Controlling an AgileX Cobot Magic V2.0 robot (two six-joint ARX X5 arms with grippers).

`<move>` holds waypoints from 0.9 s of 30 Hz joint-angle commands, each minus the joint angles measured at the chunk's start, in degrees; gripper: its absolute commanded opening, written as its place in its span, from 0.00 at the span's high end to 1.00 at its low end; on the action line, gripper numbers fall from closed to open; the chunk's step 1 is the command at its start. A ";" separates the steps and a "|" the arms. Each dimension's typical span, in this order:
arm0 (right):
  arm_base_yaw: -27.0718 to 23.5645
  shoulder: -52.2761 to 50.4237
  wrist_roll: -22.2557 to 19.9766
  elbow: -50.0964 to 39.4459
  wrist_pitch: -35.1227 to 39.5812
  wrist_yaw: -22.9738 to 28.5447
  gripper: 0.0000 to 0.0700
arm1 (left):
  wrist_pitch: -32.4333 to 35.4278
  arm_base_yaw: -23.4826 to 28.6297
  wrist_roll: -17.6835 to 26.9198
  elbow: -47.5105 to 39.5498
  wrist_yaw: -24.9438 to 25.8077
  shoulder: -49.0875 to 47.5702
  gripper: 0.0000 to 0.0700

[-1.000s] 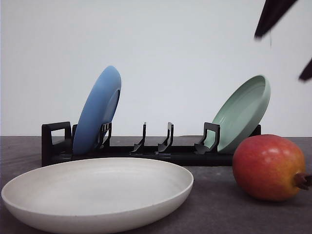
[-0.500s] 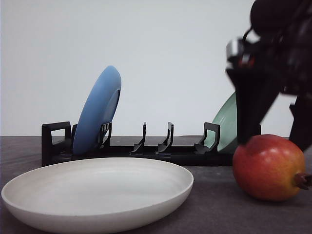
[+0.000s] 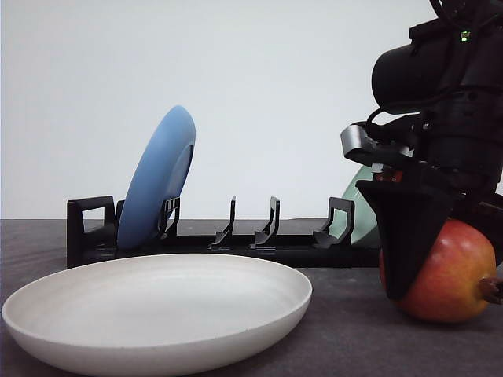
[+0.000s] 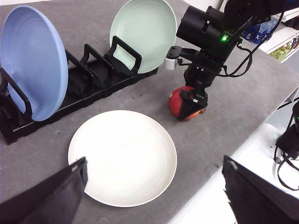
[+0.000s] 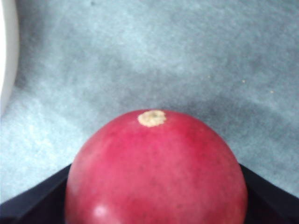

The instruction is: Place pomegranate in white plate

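Note:
The pomegranate (image 3: 452, 275) rests on the grey table at the right, red with an orange underside, its brown calyx pointing right. My right gripper (image 3: 448, 290) has come down over it and closed on it, one black finger on each side. In the right wrist view the fruit (image 5: 156, 172) fills the gap between the fingers. The white plate (image 3: 157, 314) lies flat and empty to the left of the fruit, a short gap away. From the left wrist view I see the plate (image 4: 122, 156), the pomegranate (image 4: 176, 100) under the right arm, and my left gripper (image 4: 154, 196) open, high above the table.
A black dish rack (image 3: 236, 243) stands behind the plate, holding a blue plate (image 3: 161, 177) at its left end and a pale green plate (image 4: 142, 32) at its right end. The table's edge (image 4: 243, 140) runs close beyond the fruit.
The right arm came down from above and its fingers dropped around the pomegranate. The fruit and the plate have stayed in place.

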 commanded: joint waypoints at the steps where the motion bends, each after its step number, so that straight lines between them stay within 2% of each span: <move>1: 0.31 1.16 -0.22 1.47 -0.69 0.34 0.43 | 0.42 -0.90 -0.44 0.76 -0.08 0.07 0.21; 7: 2.73 1.33 1.50 8.84 -5.75 0.67 0.43 | 0.42 -0.90 -0.41 0.76 -0.07 0.14 0.21; 12: 10.55 3.21 3.45 16.92 -7.21 0.46 0.43 | 0.42 -0.90 -0.28 0.74 -0.11 0.20 0.21; 17: 19.70 7.88 5.82 22.19 -3.18 0.54 0.43 | 0.42 -0.90 -0.19 0.74 -0.11 0.19 0.21; 20: 23.44 11.34 6.31 23.33 0.12 0.52 0.43 | 0.42 -0.90 -0.22 0.74 -0.11 0.17 0.21; 23: 26.02 15.13 6.23 23.39 4.17 0.65 0.43 | 0.42 -0.90 -0.28 0.74 -0.11 0.17 0.21; 27: 27.09 18.24 6.28 23.39 6.15 0.85 0.43 | 0.39 -0.90 -0.28 0.74 -0.11 0.17 0.21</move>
